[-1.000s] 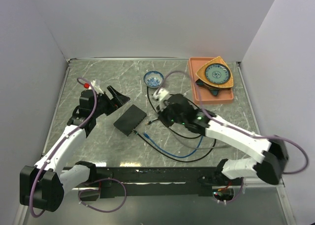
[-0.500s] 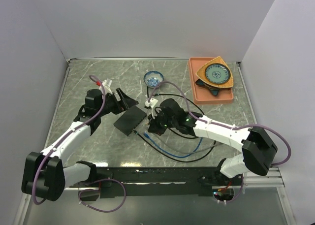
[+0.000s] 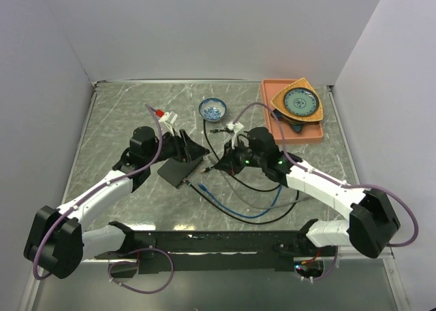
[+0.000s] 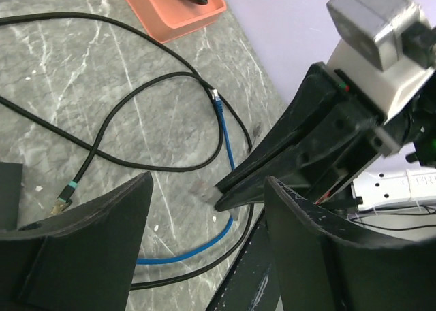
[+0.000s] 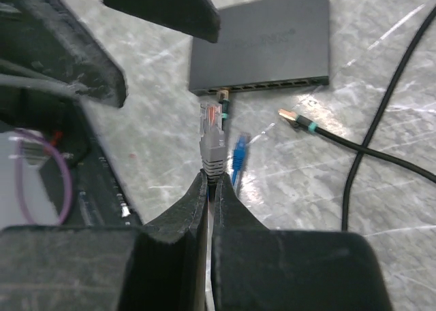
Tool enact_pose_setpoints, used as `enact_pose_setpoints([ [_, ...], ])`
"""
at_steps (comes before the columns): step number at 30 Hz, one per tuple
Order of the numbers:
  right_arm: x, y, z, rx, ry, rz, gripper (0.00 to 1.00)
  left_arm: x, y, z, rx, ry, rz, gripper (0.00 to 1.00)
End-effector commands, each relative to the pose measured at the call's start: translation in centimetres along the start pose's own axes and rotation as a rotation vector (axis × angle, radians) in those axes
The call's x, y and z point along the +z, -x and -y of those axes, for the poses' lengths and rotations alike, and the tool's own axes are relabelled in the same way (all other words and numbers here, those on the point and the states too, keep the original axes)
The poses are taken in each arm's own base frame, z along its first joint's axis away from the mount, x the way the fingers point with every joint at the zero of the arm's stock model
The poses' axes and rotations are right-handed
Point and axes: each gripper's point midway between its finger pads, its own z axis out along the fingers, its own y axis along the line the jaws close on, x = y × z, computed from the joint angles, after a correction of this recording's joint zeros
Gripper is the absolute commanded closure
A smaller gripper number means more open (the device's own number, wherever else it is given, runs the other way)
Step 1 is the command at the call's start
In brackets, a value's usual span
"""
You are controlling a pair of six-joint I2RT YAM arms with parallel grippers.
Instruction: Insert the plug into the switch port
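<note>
Two jaws of the right gripper (image 5: 210,182) pinch the grey plug (image 5: 212,135) by its boot, well above the level of the switch (image 5: 262,42), which lies flat between the arms. The left gripper (image 3: 189,148) hangs spread near the switch. I'd level the plug, line it up with a free socket, then push straight.

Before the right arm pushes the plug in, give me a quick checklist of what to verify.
1. Grey plug clamped in right gripper jaws: ok.
2. Plug tip faces the switch port row: ok.
3. Target port free: cannot tell; a gold connector sits right there.
4. Left gripper bracing the switch: not ok, jaws open.
5. Blue plug clear of the path: ok, lies beside.
</note>
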Motion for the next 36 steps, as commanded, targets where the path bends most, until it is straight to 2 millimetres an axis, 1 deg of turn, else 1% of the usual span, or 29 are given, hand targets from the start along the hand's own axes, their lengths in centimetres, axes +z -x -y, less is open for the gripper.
enact_pose_setpoints([
  [1, -1.9, 2.6, -2.4, -0.009, 0.141, 0.122, 1.0, 0.1, 2.0, 2.8, 0.089, -0.092, 0.054, 0.29],
  [4, -2.5, 2.9, -2.9, -0.015, 0.175, 0.137, 1.0, 0.3, 1.9, 3.1, 0.091, -0.104, 0.052, 0.32],
  [8, -2.7, 3.2, -3.1, -0.012, 0.184, 0.147, 1.0, 0.5, 1.4, 4.0, 0.098, -0.145, 0.03, 0.37],
  [11, -2.7, 3.3, -3.0, -0.005, 0.186, 0.151, 1.0, 0.6, 1.1, 4.9, 0.116, -0.185, 0.021, 0.4],
  [16, -2.9, 3.5, -2.8, 0.004, 0.187, 0.165, 1.0, 0.8, 0.5, 5.8, 0.139, -0.215, -0.003, 0.45],
  [19, -3.1, 3.7, -2.5, 0.012, 0.182, 0.176, 1.0, 1.0, 0.3, 5.9, 0.145, -0.215, -0.009, 0.48],
  [22, -3.2, 3.7, -2.7, 0.017, 0.194, 0.176, 1.0, 1.2, 0.3, 5.9, 0.146, -0.211, -0.017, 0.53],
  [23, -3.0, 3.6, -2.6, 0.017, 0.196, 0.172, 1.0, 1.3, 0.3, 5.9, 0.144, -0.208, -0.018, 0.59],
  [25, -3.1, 3.7, -2.7, 0.015, 0.202, 0.166, 1.0, 1.4, 0.4, 5.8, 0.141, -0.204, -0.008, 0.65],
  [26, -2.9, 3.5, -2.6, 0.018, 0.2, 0.159, 1.0, 1.5, 0.5, 5.9, 0.135, -0.204, -0.006, 0.74],
  [28, -2.9, 3.5, -2.6, 0.022, 0.203, 0.156, 1.0, 1.5, 0.5, 6.1, 0.137, -0.212, -0.006, 0.79],
  [29, -2.9, 3.7, -2.8, 0.018, 0.207, 0.165, 1.0, 1.6, 0.2, 6.1, 0.142, -0.216, -0.017, 0.84],
  [31, -3.0, 3.7, -2.8, 0.018, 0.209, 0.166, 1.0, 1.8, 0.2, 6.0, 0.143, -0.206, -0.028, 0.9],
  [32, -2.9, 3.8, -2.7, 0.018, 0.205, 0.167, 1.0, 1.9, 0.1, 5.9, 0.144, -0.202, -0.032, 0.98],
  [36, -3.0, 4.2, -2.4, 0.02, 0.174, 0.158, 0.99, 2.1, 0.7, 6.0, 0.139, -0.184, -0.011, 0.99],
])
